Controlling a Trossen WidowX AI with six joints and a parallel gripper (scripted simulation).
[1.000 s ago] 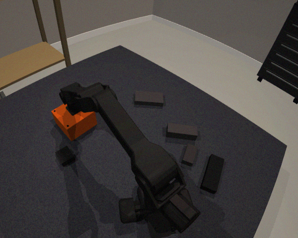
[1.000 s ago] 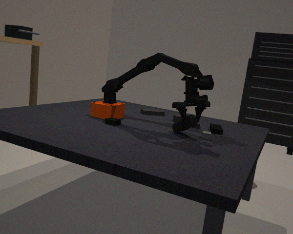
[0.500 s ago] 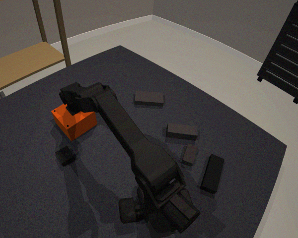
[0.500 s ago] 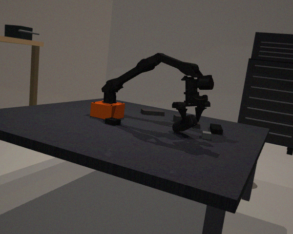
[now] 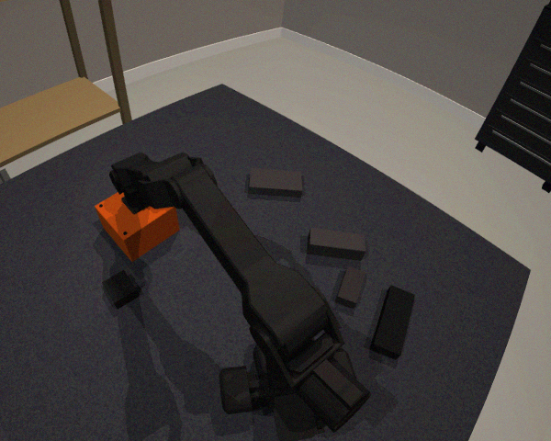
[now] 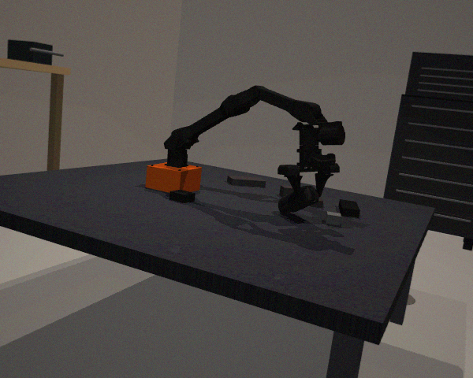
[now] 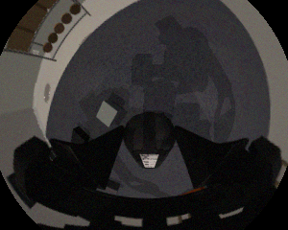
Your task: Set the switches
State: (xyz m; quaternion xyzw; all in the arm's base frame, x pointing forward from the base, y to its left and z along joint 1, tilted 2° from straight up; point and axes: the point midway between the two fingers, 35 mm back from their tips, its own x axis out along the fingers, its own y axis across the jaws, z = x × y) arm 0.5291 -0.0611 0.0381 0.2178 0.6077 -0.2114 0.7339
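The dark controller unit (image 6: 292, 202) (image 7: 149, 139) is held tilted, its long side slanting, a little above the bench. A small white label patch (image 7: 149, 160) with dark marks shows on it in the wrist view, too small to read. My gripper (image 6: 308, 191) (image 7: 149, 128) points down with its fingers spread wide, shut on the unit's two sides. In the top view the arm hides the fingertips. The rocker switches and their settings cannot be made out in any view.
Brown-grey blocks (image 5: 275, 181) (image 5: 336, 243) (image 5: 351, 287) and a black block (image 5: 393, 322) (image 6: 348, 208) lie on the bench. A light-topped module (image 6: 333, 218) (image 7: 107, 114) lies near the unit. A small black block (image 5: 121, 288) (image 6: 181, 196) lies by the orange base (image 5: 153, 235) (image 6: 163, 179).
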